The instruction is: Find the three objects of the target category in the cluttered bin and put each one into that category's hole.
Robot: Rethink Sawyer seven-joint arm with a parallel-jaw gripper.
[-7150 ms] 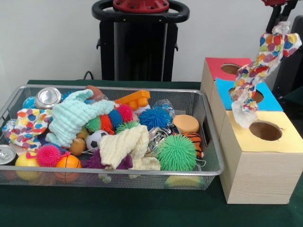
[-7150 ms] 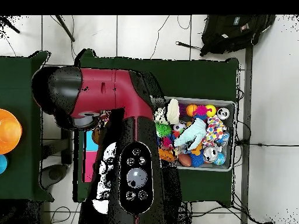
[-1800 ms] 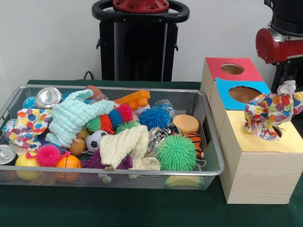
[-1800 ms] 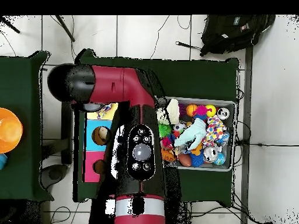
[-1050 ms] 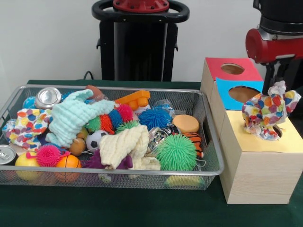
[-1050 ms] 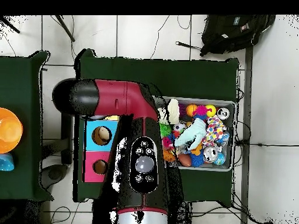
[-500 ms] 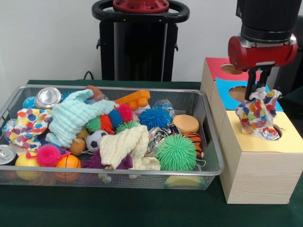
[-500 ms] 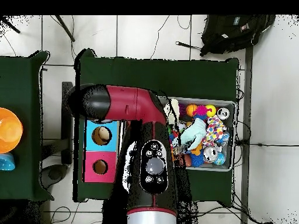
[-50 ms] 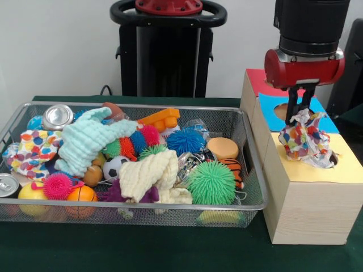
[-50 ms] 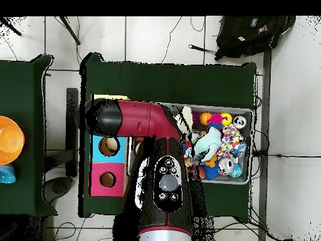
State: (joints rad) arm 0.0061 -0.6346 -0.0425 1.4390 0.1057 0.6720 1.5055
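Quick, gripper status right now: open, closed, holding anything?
Gripper: at the top of the spotted cloth over the yellow box; closed on the cloth, holding it.

The bin [image 9: 249, 170] full of toys sits on the bench [image 9: 170, 249]. The box [image 9: 306, 204] stands right beside it, with a cloth [image 9: 307, 139] on top.

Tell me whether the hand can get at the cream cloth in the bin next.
Probably yes, but not right away. The cream cloth lies on top of the clutter in the wire bin with nothing over it. The hand is over the yellow box, at the spotted cloth.
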